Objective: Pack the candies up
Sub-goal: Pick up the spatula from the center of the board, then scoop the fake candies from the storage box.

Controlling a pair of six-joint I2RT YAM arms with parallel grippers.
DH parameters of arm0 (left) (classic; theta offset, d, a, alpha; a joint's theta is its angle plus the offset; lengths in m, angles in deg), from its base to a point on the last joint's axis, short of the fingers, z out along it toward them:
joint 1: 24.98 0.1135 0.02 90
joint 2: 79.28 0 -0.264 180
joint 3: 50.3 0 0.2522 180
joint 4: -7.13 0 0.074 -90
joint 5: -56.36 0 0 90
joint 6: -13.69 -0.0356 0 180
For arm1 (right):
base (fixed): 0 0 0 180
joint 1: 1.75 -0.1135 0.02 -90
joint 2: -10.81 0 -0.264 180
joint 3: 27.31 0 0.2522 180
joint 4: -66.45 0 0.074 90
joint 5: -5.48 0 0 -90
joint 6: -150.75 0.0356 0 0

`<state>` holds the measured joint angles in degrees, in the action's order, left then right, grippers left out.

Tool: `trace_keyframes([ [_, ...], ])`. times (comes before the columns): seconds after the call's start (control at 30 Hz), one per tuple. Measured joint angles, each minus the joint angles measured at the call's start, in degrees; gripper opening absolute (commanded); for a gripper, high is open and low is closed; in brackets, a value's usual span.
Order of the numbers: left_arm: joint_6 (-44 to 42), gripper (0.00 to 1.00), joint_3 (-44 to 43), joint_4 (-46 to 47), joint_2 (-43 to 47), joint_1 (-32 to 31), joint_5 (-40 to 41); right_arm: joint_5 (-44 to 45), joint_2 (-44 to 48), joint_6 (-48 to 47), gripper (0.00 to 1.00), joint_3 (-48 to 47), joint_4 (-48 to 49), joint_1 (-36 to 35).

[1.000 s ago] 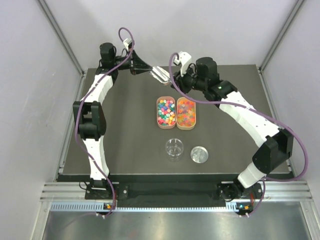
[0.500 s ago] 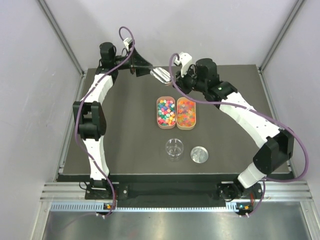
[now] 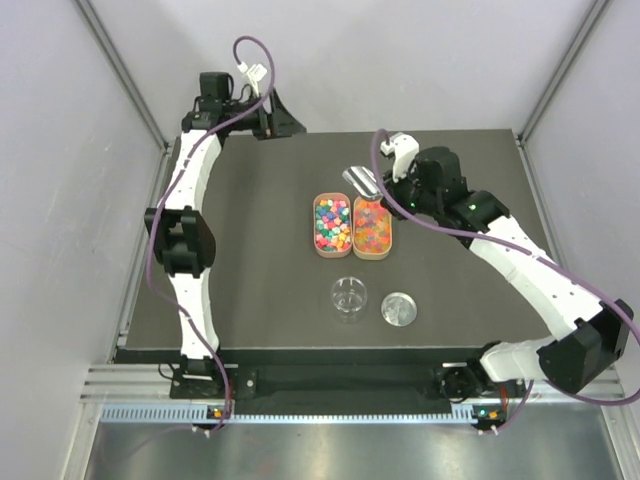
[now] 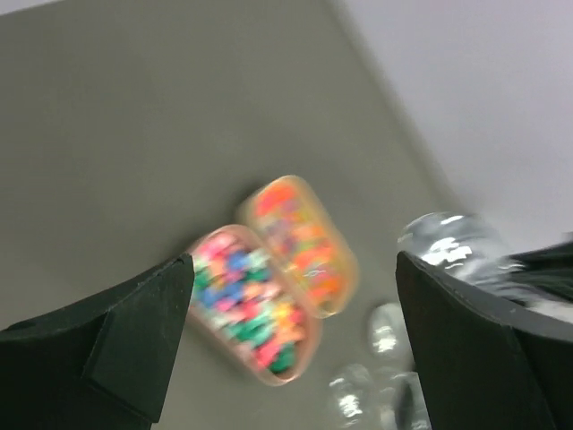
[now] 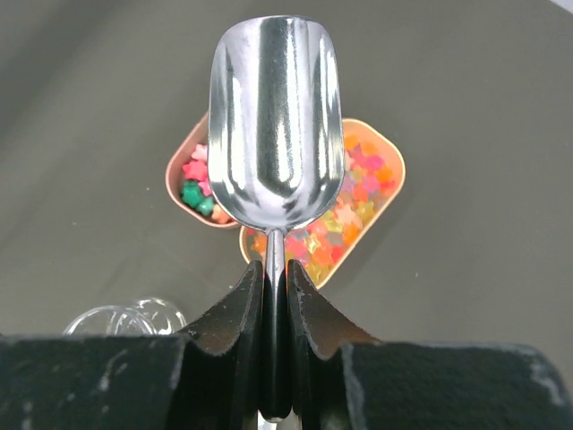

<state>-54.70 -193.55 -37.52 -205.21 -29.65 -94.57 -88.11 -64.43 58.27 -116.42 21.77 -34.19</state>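
Observation:
The candies (image 3: 332, 224) fill two small oval trays at mid table: mixed bright ones in the left tray (image 3: 331, 203), mostly orange ones (image 3: 372, 226) in the right tray (image 3: 391, 238). My right gripper (image 3: 385, 190) is shut on the handle of an empty metal scoop (image 3: 359, 180), which hovers high above the far ends of the trays. In the right wrist view the scoop (image 5: 277, 125) points forward over both trays, its handle pinched at my gripper (image 5: 275, 269). My left gripper (image 3: 290, 127) stands open and empty at the far left; its view is blurred, with the trays (image 4: 269, 296) between the fingers (image 4: 134, 349).
A clear glass jar (image 3: 349, 298) stands open in front of the trays, with its round metal lid (image 3: 399, 309) lying to its right. The jar's rim (image 5: 125, 318) shows at the lower left of the right wrist view. Grey walls close in the table.
My left gripper let go of the scoop and opened wide. My right gripper closed on the scoop's handle and carried it toward the trays.

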Motion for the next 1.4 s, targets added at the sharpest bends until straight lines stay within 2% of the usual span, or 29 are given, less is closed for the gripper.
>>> trace_keyframes([
  [0.07,-10.19,0.98,0.39,-5.7,0.83,-1.16,8.52,1.49,-0.02,1.33,0.0,0.02,-1.14,0.17],
  [0.1,-16.9,0.98,3.3,-8.2,2.4,-2.21,15.17,1.9,-0.02,1.95,0.0,0.07,-1.92,0.35],
  [0.13,-19.1,0.98,4.68,-9.35,3.02,-3.43,17.42,2.32,-0.02,2.56,0.0,0.2,-2.6,0.46],
  [0.2,-24.11,0.98,12.98,-9.84,6.58,-5.73,23.63,2.47,-0.17,3.54,0.0,0.48,-4.13,0.66],
  [0.3,-27.74,0.98,21.7,-11.26,9.86,-8.26,28.85,1.57,-0.63,5.62,0.0,1.42,-7.23,0.81],
  [0.5,-29.09,0.98,29.0,-11.02,12.63,-7.37,33.57,1.18,-3.91,13.09,0.0,1.4,-12.66,1.05],
  [0.73,-29.09,0.98,37.07,-8.74,18.34,-6.73,37.9,4.13,-11.41,23.21,0.0,-3.37,-18.25,1.51],
  [1.1,-28.98,0.98,40.63,-6.12,20.92,-7.28,41.48,3.41,-15.69,28.41,0.0,-6.36,-23.63,1.31],
  [1.4,-27.36,0.98,47.43,-4.22,25.57,-10.12,43.93,4.02,-15.78,31.91,0.0,-7.3,-26.03,-3.37],
])
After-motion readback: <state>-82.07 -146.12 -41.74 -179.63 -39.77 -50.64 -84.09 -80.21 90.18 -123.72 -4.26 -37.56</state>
